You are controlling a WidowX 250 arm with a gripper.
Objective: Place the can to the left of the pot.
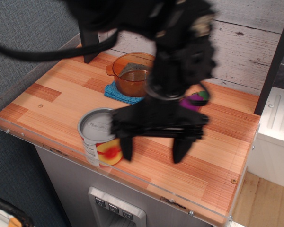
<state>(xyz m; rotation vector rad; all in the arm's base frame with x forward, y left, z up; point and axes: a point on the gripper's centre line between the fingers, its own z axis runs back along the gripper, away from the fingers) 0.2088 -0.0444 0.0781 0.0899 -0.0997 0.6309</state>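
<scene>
The can (98,137), a short tin with a grey lid and a yellow label with a red fruit, stands near the front edge of the wooden table. The amber-brown pot (130,74) sits on a blue cloth (115,91) at the back, partly hidden by my arm. My black gripper (154,150) is open and empty, blurred by motion, its fingers pointing down just right of the can; its left finger (127,144) is at the can's right side.
A purple toy eggplant (195,100) lies right of the pot, mostly hidden by my arm. A black post (88,42) stands at the back left. A clear plastic rim (47,144) runs along the table's front and left edges.
</scene>
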